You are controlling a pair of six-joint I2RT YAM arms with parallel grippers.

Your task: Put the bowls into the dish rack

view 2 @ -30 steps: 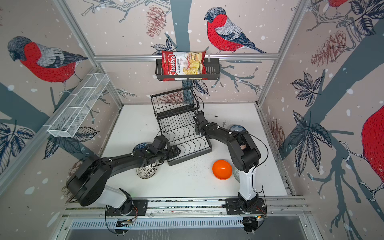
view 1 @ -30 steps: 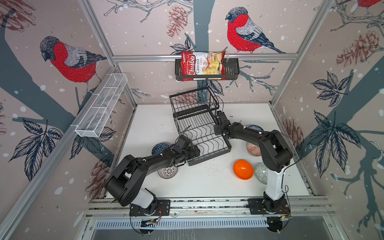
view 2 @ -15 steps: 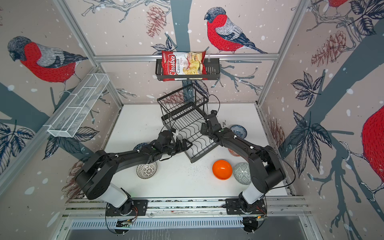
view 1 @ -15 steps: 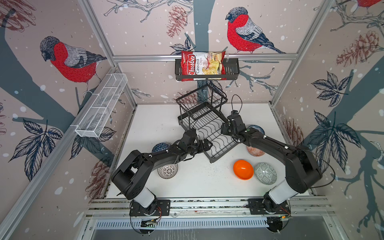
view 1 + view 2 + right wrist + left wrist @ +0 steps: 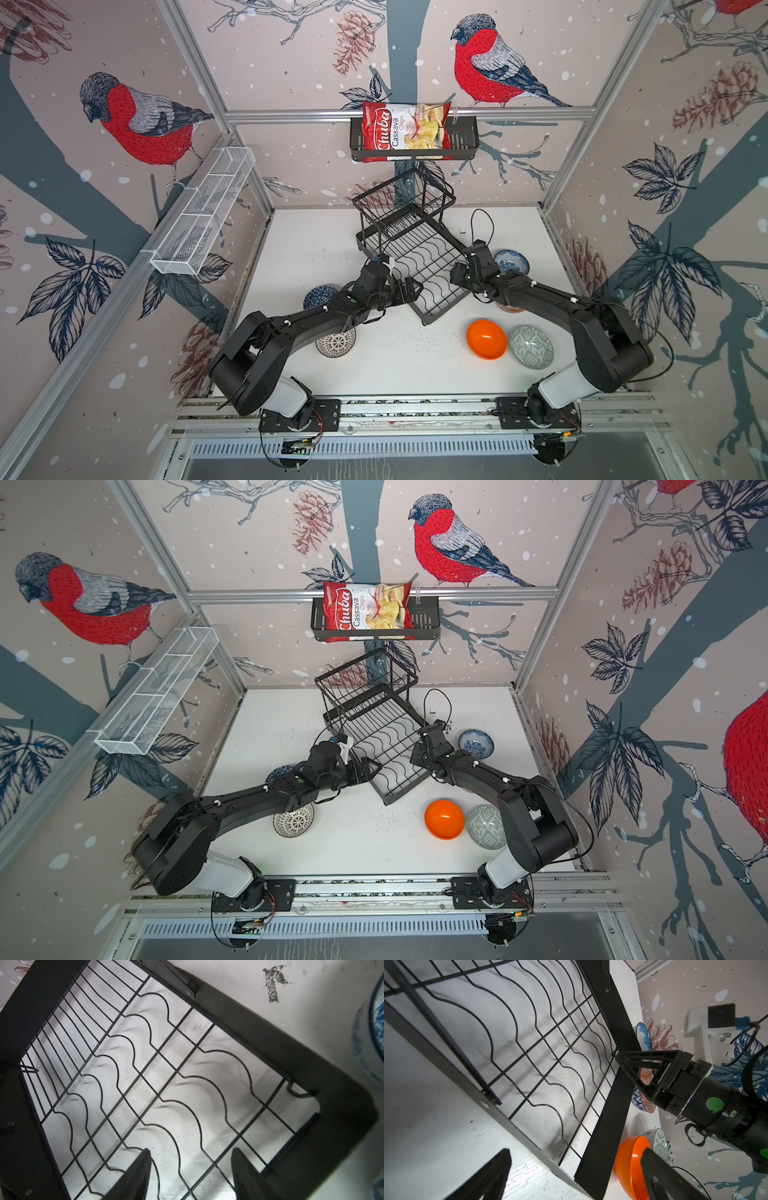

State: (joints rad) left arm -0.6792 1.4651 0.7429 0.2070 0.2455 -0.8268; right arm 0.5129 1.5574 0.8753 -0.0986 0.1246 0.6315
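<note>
Two bowls lie behind the left hand [image 5: 409,289], back along its own arm: the dark blue geometric bowl [image 5: 315,296] beside the wrist and the black-white radial bowl [image 5: 336,345] half under the forearm. That hand is spread wide and holds nothing. Just ahead of its fingers is the near corner of the dish rack [image 5: 609,1115], which sits cornerwise on the tabletop [image 5: 395,365] between both hands. Its long axis runs away toward the rear wall, and every wavy slot is empty. The right hand [image 5: 457,276] meets the rack's opposite rim, fingers partly apart over the base wires with nothing between them. Behind it, the blue-white floral bowl [image 5: 512,262] lies just beside its wrist and the orange-white patterned bowl [image 5: 646,1076] is mostly hidden under its forearm. The plain orange bowl [image 5: 486,338] and grey-green patterned bowl [image 5: 532,348] sit close together farther back by the elbow. I judge either hand must draw back from the rack to reach a bowl, and the right has the nearest one.
</note>
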